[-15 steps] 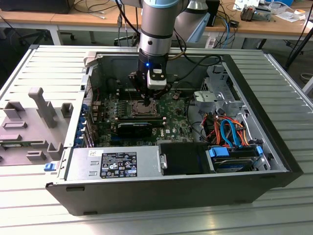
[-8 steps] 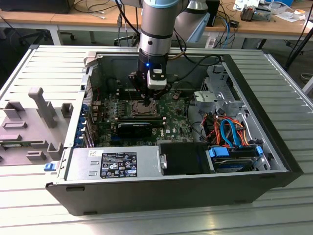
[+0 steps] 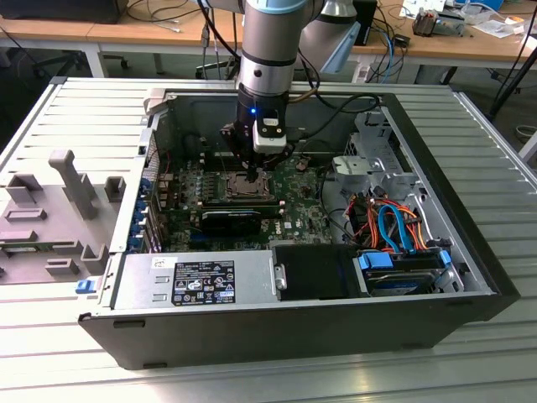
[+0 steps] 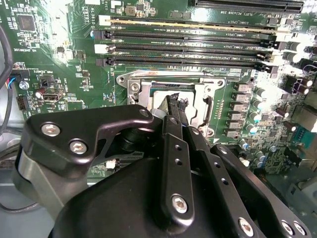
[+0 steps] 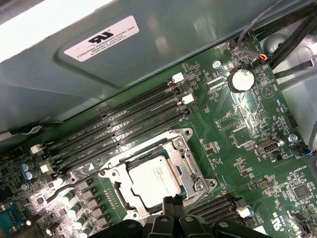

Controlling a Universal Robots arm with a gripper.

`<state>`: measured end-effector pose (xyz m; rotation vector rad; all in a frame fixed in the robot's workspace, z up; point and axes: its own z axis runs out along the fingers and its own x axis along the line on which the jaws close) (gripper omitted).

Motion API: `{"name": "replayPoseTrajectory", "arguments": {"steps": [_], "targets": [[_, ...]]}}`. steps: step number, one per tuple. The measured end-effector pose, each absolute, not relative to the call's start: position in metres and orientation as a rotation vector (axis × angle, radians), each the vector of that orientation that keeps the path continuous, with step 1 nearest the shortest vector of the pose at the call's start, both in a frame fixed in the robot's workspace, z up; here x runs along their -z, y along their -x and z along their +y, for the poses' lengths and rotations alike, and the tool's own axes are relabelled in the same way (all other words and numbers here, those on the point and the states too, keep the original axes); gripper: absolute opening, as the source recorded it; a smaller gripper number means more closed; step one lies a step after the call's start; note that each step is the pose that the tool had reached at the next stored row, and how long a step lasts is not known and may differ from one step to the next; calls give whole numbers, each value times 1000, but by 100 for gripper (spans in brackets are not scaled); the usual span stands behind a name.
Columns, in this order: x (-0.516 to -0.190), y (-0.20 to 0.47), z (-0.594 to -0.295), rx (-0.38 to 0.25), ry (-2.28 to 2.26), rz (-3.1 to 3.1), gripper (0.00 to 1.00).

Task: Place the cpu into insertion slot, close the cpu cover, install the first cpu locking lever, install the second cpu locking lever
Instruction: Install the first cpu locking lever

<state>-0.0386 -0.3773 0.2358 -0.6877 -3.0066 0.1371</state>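
Note:
The insertion slot (image 5: pixel 190 136) sits on the green motherboard, next to the long black memory slots. The cpu (image 5: pixel 154 179) lies in it, silvery top up. The cpu cover (image 5: pixel 199 171), a silvery frame, appears to lie flat around the cpu. A thin metal locking lever (image 5: pixel 74 184) stands up from the socket's corner. My gripper (image 5: pixel 172 201) hovers at the socket's edge with its fingertips together and nothing visible between them. In the second wrist view the gripper (image 4: pixel 176 101) points down at the insertion slot (image 4: pixel 148 82). In the exterior view the gripper (image 3: pixel 252 172) hangs over the board's middle.
The open computer case (image 3: pixel 470 277) lies on a metal table. A labelled silvery-grey power supply (image 3: pixel 201 281) sits along its near side, with a drive cage (image 3: pixel 373 159) and orange and blue cables (image 3: pixel 390 222) at the exterior view's right. Grey fixtures (image 3: pixel 71 180) stand outside at the exterior view's left.

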Motion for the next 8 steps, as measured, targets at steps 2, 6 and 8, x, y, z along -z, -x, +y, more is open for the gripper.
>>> {"name": "replayPoseTrajectory", "arguments": {"steps": [2,6,8], "targets": [[-236,39,-377,-137,685,-3007,11],[-236,39,-377,-137,680,-3009,11],[-236,39,-377,-137,678,-3009,11]]}}
